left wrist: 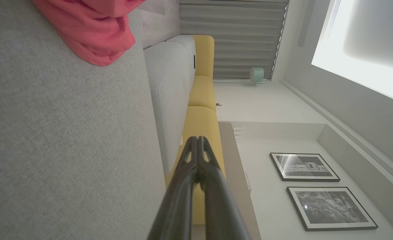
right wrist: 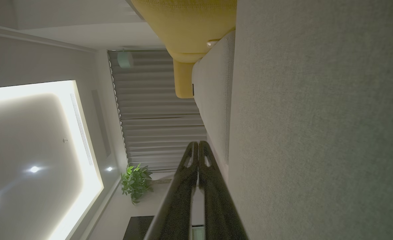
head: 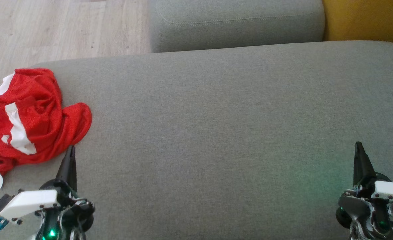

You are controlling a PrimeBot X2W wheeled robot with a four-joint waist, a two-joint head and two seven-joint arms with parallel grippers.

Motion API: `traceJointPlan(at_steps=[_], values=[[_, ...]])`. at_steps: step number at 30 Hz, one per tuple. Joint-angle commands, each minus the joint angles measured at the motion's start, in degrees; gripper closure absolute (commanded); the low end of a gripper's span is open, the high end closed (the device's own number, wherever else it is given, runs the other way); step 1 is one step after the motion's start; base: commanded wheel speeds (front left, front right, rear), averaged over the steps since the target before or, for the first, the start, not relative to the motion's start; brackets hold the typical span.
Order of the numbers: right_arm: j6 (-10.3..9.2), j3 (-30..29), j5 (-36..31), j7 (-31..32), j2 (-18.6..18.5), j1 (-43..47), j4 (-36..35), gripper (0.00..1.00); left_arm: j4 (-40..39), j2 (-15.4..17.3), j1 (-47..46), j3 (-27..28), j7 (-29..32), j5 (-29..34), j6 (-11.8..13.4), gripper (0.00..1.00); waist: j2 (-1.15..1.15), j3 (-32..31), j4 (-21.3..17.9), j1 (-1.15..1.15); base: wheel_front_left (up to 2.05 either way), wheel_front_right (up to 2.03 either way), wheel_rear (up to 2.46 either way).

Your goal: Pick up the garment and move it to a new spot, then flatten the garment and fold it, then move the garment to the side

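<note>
The garment (head: 26, 120) is a red sports shirt with white stripes, lying crumpled at the left edge of the grey sofa seat (head: 216, 133). A fold of it also shows as the red garment (left wrist: 96, 30) at the top of the left wrist view. My left gripper (head: 71, 150) is shut and empty, its tips just short of the shirt's near right edge. In its own view the left gripper (left wrist: 197, 139) has its tips pressed together. My right gripper (head: 359, 146) is shut and empty at the lower right, far from the shirt. The right gripper (right wrist: 197, 144) also shows its tips together.
A second grey cushion (head: 236, 23) lies beyond the seat, with a yellow cushion (head: 366, 20) at the far right. Wooden floor (head: 60, 30) runs past the seat's far left edge. The broad grey seat stretches between my two grippers.
</note>
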Motion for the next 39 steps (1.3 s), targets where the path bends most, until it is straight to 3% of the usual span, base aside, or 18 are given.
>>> traceJointPlan(at_steps=[1,34,35,39], values=[[0.41,1.2,-0.2,0.3,-0.3,-3.2,-2.1,1.0,-1.5,0.5,-3.2,2.0,0.4,0.7,-0.4,1.0,0.0,0.0,0.0,0.0,0.0,0.0,0.0],[0.41,1.2,-0.2,0.3,-0.3,-3.2,-2.1,1.0,-1.5,0.5,-3.2,2.0,0.4,0.7,-0.4,1.0,0.0,0.0,0.0,0.0,0.0,0.0,0.0],[0.0,0.0,0.0,0.0,0.0,0.0,0.1,0.0,0.0,0.0,0.0,0.0,0.0,0.0,0.0,0.0,0.0,0.0,0.0,0.0,0.0,0.0,0.0],[-0.05,0.1,0.0,0.0,0.2,1.1,2.4,0.0,2.4,-0.3,1.3,-0.2,-0.1,-0.1,0.1,0.0,0.0,0.0,0.0,0.0,0.0,0.0,0.0]])
